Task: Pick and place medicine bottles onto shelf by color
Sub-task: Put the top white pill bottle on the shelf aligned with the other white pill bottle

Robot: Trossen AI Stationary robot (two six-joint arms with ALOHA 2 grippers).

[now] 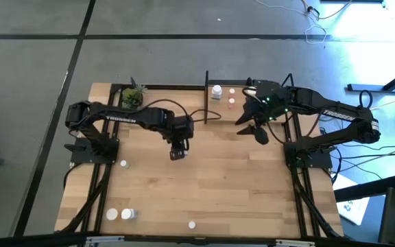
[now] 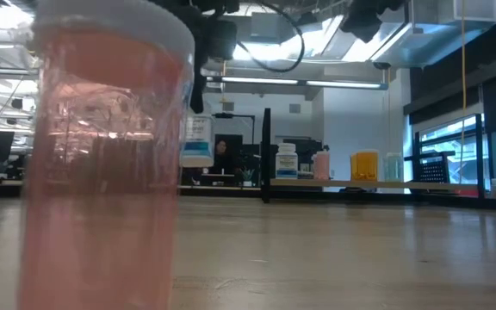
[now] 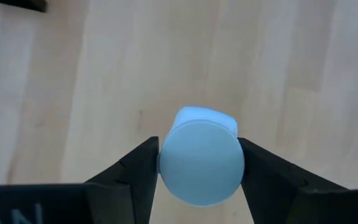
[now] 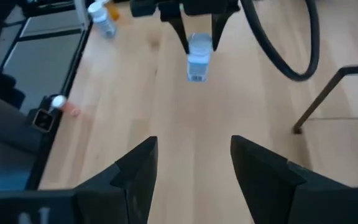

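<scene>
White plastic fills the left wrist view: a white bottle (image 3: pixel 199 163) sits clamped between the 2 fingers (image 3: pixel 135 177) of the left gripper (image 1: pixel 177 155), its round cap facing the camera. From above, that gripper hangs over the middle of the wooden table (image 1: pixel 238 192), a little left of centre, and the low view shows the bottle (image 2: pixel 196 141) lifted clear of the tabletop. The right wrist view sees the same bottle (image 4: pixel 197 57) hanging upright from the left arm's fingers.

Over on the far right, the right gripper (image 1: pixel 257 130) hovers just in front of the shelf (image 1: pixel 228 103), its jaws spread apart with nothing between them.

On the shelf stand a white bottle with a label (image 2: pixel 286 161), a pink one (image 2: pixel 321 164) and an orange one (image 2: pixel 364 165) farther right. 3 more bottles lie along the table's near edge: 2 at the near left (image 1: pixel 120 215) and 1 near the middle (image 1: pixel 192 224), with another (image 1: pixel 123 163) on the left side. A pink bottle (image 2: pixel 102 164) stands right against the low camera. A potted plant (image 1: pixel 133 97) sits at the far left.
</scene>
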